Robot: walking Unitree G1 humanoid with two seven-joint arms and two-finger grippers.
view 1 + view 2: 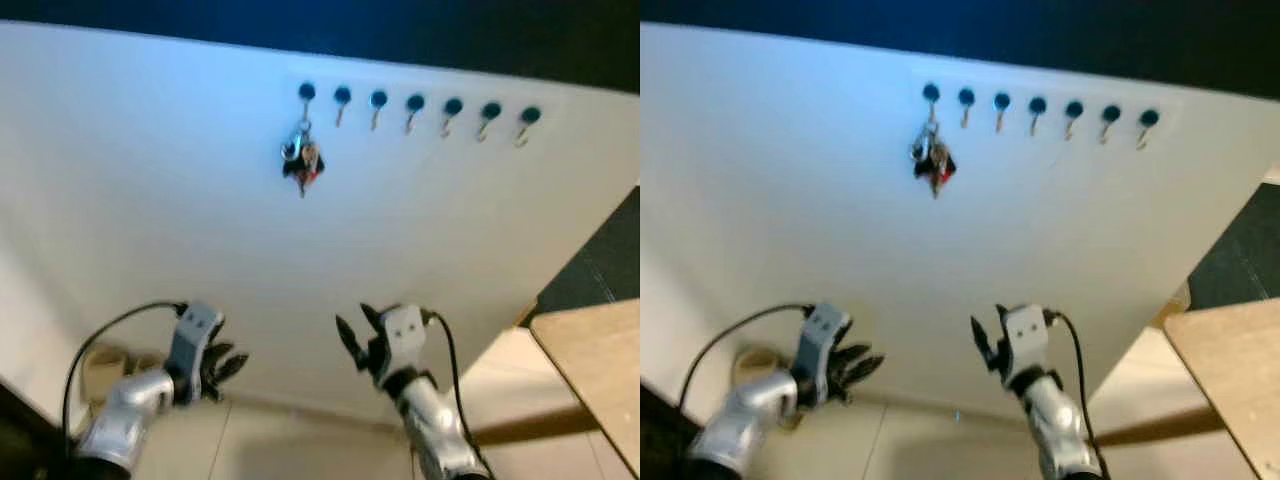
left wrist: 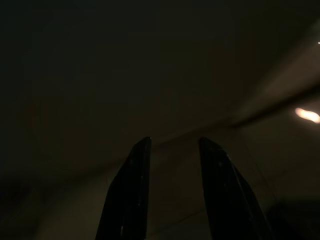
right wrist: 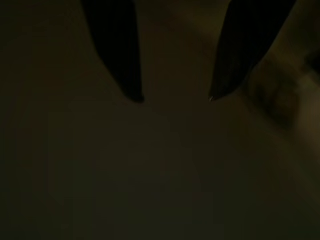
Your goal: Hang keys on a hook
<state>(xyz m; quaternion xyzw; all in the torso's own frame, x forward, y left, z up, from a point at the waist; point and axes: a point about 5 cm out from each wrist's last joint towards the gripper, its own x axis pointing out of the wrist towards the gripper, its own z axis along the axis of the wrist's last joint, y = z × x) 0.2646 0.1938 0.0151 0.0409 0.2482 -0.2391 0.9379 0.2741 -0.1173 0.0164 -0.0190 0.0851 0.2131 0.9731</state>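
A bunch of keys [image 1: 301, 160] with a red tag hangs from the leftmost hook [image 1: 306, 93] in a row of several dark-headed hooks [image 1: 415, 106] on the white wall. Both arms are low, well below the keys. My left gripper [image 1: 222, 366] points right near the wall's base, fingers [image 2: 131, 190] apart and holding nothing. My right gripper [image 1: 355, 334] points up toward the wall, its fingers [image 3: 120, 55] spread open and empty.
A wooden tabletop [image 1: 595, 360] juts in at the lower right, with a dark opening [image 1: 600, 265] behind it. A small beige object [image 1: 100, 368] sits on the tiled floor [image 1: 280, 445] at the wall's base, near the left arm.
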